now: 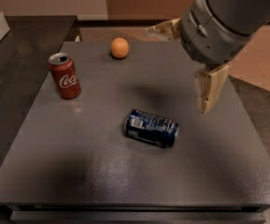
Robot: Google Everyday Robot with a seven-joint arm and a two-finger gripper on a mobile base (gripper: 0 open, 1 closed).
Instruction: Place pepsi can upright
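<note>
Pincer [176,70] is held spread wide and empty above the surface [78,167], likely readied for a grasp. Pepsi can [152,128] is left lying sideways, below-left of it, not yet righted.

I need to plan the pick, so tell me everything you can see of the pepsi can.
The pepsi can is dark blue, metal by its look, with small white and light-blue print. It lies on its side near the middle of the grey table, ends pointing left and right. Only the table touches it. The gripper hangs up and right of it, jaws open, apart from it.
</note>
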